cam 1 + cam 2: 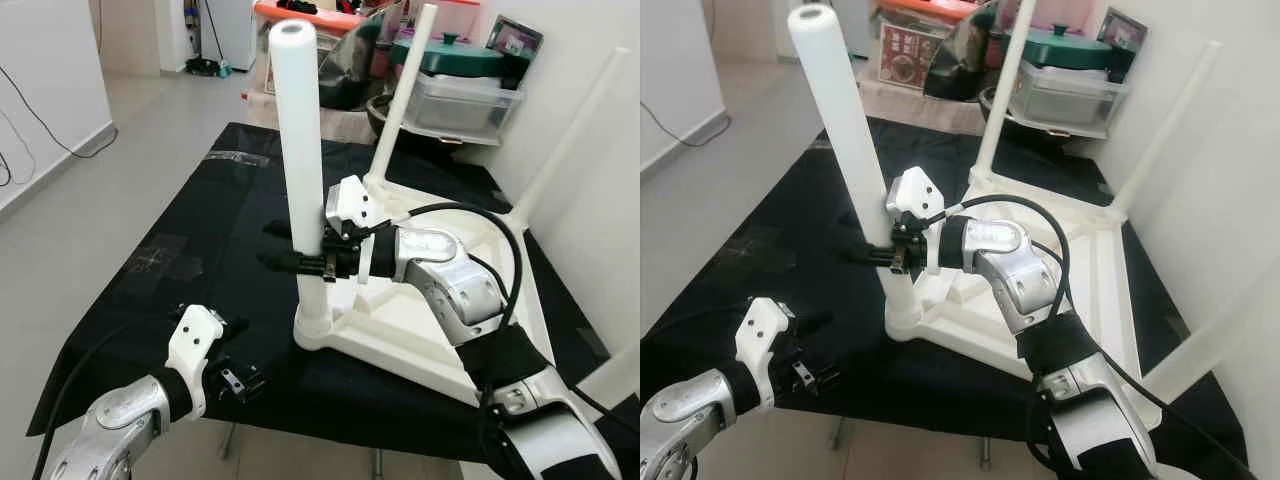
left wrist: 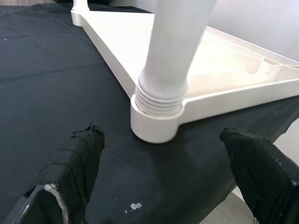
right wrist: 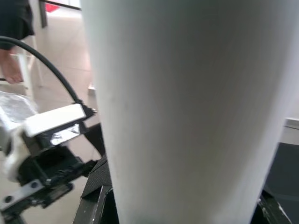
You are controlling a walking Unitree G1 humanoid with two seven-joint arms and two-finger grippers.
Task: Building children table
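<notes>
A black-covered counter [image 1: 150, 250] carries the white children's table [image 1: 440, 330], upside down toward its right edge, with boxes and a green-lidded pot [image 1: 450, 55] crowded beyond the far edge. The right gripper [image 1: 285, 245] has its fingers clenched around the near upright leg [image 1: 300, 150], which stands in its corner socket. The left gripper [image 2: 163, 177] rests at the counter's near edge, fingers spread apart.

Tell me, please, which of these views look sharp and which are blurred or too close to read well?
Left eye view: evenly lit and sharp, the tall white plastic table leg held in the right claw. Left wrist view: the leg's threaded base crisp, the left claw fingers soft in the foreground over the black cloth. Right wrist view: too close, the leg a featureless blurred white surface.
</notes>
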